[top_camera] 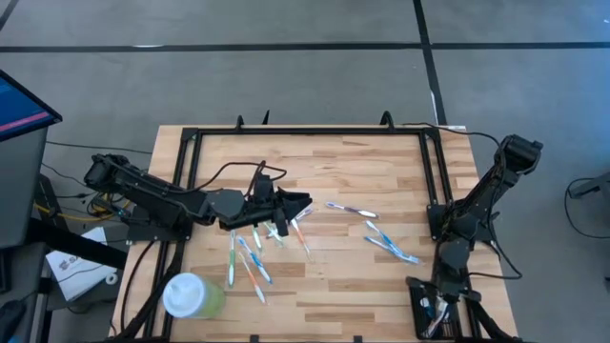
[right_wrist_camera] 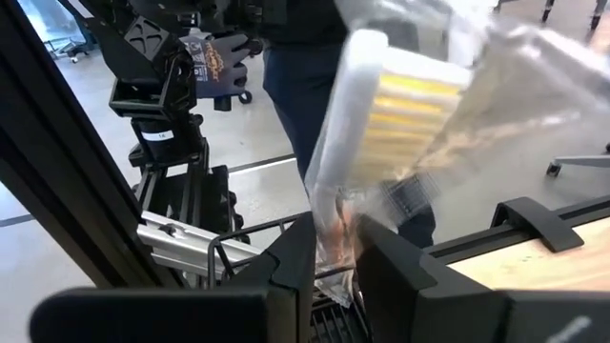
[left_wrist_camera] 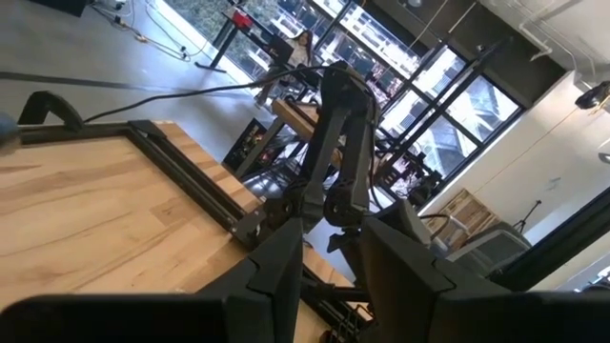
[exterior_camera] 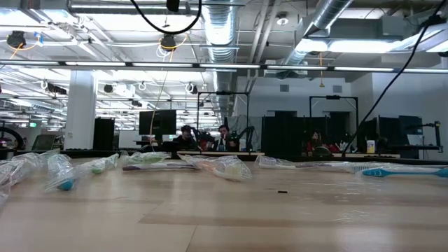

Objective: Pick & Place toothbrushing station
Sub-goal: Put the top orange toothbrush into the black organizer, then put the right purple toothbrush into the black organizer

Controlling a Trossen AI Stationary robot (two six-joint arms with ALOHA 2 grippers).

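**A:** From above, where is the station [top_camera: 419, 297]?

**B:** At the table's [top_camera: 381, 171] near right corner. It is an open black wire basket, and its long axis seems to run from the near edge toward the far edge. The right arm covers part of it, so I cannot tell which way its top faces.

**A:** And the arms?

**B:** The right arm is folded steeply down, with the right gripper [top_camera: 440, 307] over the station. The left arm is held up and stretched toward mid-table. The left gripper [top_camera: 300, 202] is above loose toothbrushes [top_camera: 250, 259]. A green cup [top_camera: 193, 295] stands near the left front corner.

**A:** What does the low view show?

**B:** Wrapped toothbrushes lie along the tabletop, with a blue one [exterior_camera: 392, 170] at the right. Neither the station nor any arm shows, and people sit far back in the room.

**A:** Left wrist view?

**B:** The left gripper [left_wrist_camera: 329, 252] is level and aimed across the table at the right arm. Its fingers stand a narrow gap apart, with nothing seen between them.

**A:** Right wrist view?

**B:** The right gripper [right_wrist_camera: 334, 243] pinches a wrapped toothbrush [right_wrist_camera: 381, 124] by its lower end. The white head and yellow bristles point up and away. A person [right_wrist_camera: 295, 95] stands behind, wearing a glove [right_wrist_camera: 214, 57] with printing I cannot read.
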